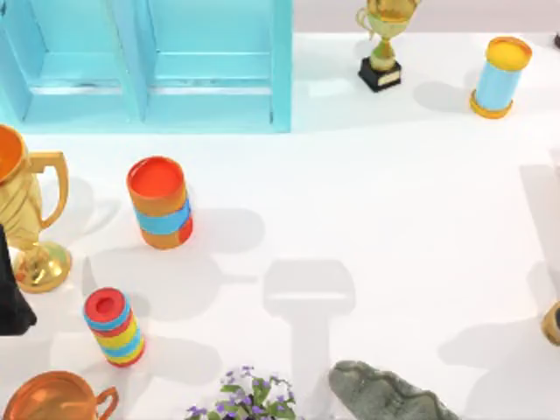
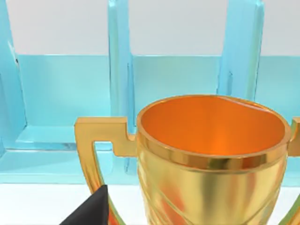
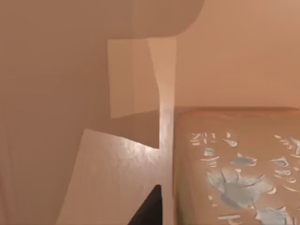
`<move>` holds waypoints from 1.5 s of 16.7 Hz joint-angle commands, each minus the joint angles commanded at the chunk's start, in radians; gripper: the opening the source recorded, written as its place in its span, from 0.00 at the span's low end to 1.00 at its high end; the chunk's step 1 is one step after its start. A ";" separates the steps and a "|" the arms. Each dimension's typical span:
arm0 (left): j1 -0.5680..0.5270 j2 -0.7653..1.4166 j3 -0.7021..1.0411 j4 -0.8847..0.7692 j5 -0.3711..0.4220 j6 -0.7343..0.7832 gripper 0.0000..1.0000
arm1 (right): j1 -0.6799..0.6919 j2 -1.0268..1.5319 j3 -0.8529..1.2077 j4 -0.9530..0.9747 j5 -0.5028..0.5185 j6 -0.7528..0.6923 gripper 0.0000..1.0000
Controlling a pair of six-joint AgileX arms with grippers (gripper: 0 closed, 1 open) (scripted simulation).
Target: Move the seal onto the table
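**Seal hard against the right gripper, its lie unclear**

The right gripper (image 3: 150, 208) shows as a dark tip; I cannot tell how wide it is. Pressed just beyond it is what I judge to be the seal, a tan-brown block with pale flecks (image 3: 229, 159). I cannot tell its long axis or what it rests on. The right arm is plainly nearer. Farther off, the top view adds the left gripper (image 1: 10, 297), parked beside a large gold trophy (image 1: 31, 206) on the plain white table (image 1: 394, 219), its width also unreadable.

Gold trophy cup (image 2: 211, 159) before light-blue cabinet (image 2: 70, 108), white table (image 2: 42, 201)
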State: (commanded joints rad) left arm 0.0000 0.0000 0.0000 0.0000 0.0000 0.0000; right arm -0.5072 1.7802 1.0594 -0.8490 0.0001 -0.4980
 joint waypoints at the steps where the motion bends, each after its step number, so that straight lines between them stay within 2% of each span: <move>1: 0.000 0.000 0.000 0.000 0.000 0.000 1.00 | 0.000 0.000 0.000 0.000 0.000 0.000 0.40; 6: 0.000 0.000 0.000 0.000 0.000 0.000 1.00 | 0.000 0.000 0.000 0.000 0.000 0.000 0.02; 7: 0.000 0.000 0.000 0.000 0.000 0.000 1.00 | 0.000 0.000 0.000 0.000 0.000 0.000 0.00; 17: 0.000 0.000 0.000 0.000 0.000 0.000 1.00 | -0.001 -0.005 0.013 -0.005 -0.003 0.015 0.00; 21: 0.000 0.000 0.000 0.000 0.000 0.000 1.00 | 0.038 -0.019 0.135 -0.077 -0.025 0.158 0.00; 25: 0.000 0.000 0.000 0.000 0.000 0.000 1.00 | 0.160 -0.060 0.272 -0.241 -0.040 0.363 0.00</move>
State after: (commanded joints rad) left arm 0.0000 0.0000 0.0000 0.0000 0.0000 0.0000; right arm -0.3467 1.7198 1.3317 -1.0903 -0.0402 -0.1346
